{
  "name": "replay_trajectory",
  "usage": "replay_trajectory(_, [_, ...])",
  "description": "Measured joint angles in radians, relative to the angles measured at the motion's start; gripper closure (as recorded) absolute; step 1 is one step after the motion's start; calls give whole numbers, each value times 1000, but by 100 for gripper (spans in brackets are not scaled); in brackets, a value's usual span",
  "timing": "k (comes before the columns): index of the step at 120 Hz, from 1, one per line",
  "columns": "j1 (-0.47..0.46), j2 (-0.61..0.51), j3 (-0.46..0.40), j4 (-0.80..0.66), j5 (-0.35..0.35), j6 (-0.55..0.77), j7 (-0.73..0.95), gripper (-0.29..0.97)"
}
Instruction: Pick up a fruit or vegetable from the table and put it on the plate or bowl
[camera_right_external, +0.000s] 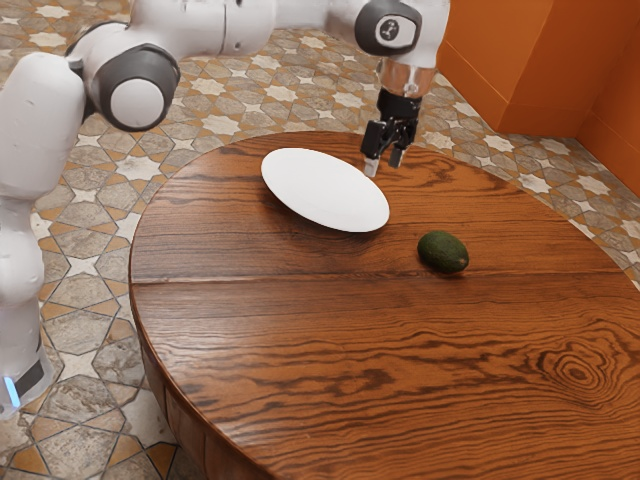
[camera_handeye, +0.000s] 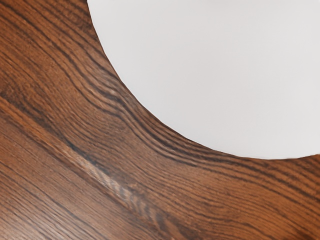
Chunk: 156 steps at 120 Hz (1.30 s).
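A dark green avocado lies on the round wooden table, toward the exterior view's right. A white plate rests flat on the table's far side. My gripper hangs well above the table near the plate's right side, well apart from the avocado. Its fingers stand apart with nothing between them, so it is open. In the wrist view the plate's curved rim and bare wood grain lie under my hand.
The table's front half is bare wood. Patterned tile floor surrounds the table, and orange walls stand at the back right. My white arm comes in from the upper left.
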Motion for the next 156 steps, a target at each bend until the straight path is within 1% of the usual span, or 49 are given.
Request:
replay_trajectory(6, [15,37,-13,5,1,38,0,0])
replay_trajectory(24, [-23,127,-24,10,2,177,0,0])
replay_trajectory(31, [-35,160,-25,48,2,228,0,0])
replay_trajectory(41, [-52,177,-20,67,6,282,0,0])
replay_trajectory(64, [-55,202,-29,78,25,379,1,0])
replay_trajectory(74, [-56,215,-51,78,27,416,0,0])
replay_trajectory(84, [-56,251,-84,78,28,453,0,0])
replay_trajectory(107, [-50,271,-95,77,29,506,0,0])
replay_trajectory(156, [-5,355,-145,78,29,557,15,0])
